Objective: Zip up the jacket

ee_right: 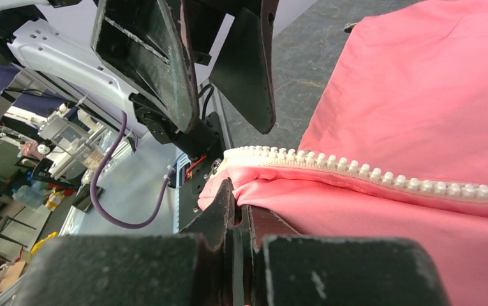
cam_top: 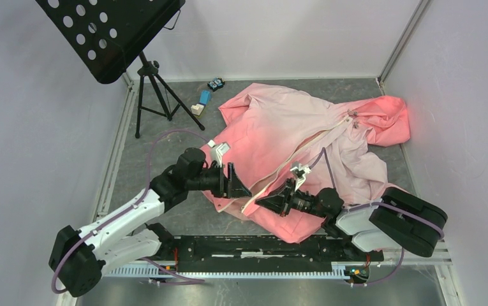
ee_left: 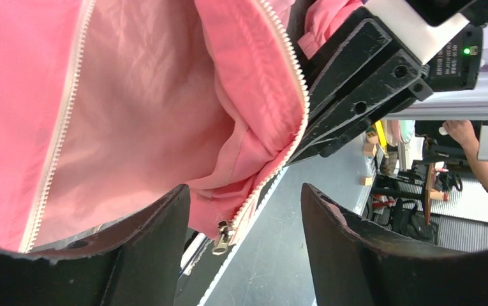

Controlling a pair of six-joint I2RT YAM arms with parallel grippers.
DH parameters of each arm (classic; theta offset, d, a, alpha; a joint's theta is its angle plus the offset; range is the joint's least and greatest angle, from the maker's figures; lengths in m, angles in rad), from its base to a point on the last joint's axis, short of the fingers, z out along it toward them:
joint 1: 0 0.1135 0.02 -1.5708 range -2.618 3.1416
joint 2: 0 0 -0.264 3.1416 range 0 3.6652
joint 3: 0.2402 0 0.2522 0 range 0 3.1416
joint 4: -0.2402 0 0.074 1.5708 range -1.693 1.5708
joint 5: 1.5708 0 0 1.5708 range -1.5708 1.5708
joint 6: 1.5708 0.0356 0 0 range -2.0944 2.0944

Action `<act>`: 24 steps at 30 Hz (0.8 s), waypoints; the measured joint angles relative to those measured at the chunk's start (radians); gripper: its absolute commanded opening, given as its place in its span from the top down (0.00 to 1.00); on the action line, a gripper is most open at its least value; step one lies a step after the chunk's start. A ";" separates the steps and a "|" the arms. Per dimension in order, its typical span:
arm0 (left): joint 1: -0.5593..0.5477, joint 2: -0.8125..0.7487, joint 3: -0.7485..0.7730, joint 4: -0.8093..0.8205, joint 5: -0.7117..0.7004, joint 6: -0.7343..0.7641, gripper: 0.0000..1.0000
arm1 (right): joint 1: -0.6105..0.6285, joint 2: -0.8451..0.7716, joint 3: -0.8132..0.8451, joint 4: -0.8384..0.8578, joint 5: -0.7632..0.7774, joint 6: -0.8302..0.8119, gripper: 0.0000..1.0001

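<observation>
The jacket (cam_top: 292, 124) lies unzipped on the grey table (cam_top: 164, 213), its hem toward the arms. The right gripper (cam_top: 261, 203) pinches the hem edge. The left gripper (cam_top: 242, 185) is spread just beside it. Behind stand a music stand (cam_top: 110, 32) and small blocks (cam_top: 198, 108), between white walls (cam_top: 30, 127).

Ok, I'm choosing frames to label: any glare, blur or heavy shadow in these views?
Top external: even light, sharp, no glare on the jacket. Left wrist: zipper teeth crisp, left fingers dark. Right wrist: right fingers soft and dark, filling the bottom.
</observation>
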 measured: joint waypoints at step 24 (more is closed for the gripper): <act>-0.063 0.139 -0.031 0.176 0.058 -0.015 0.98 | -0.013 0.107 0.029 0.032 -0.030 0.068 0.74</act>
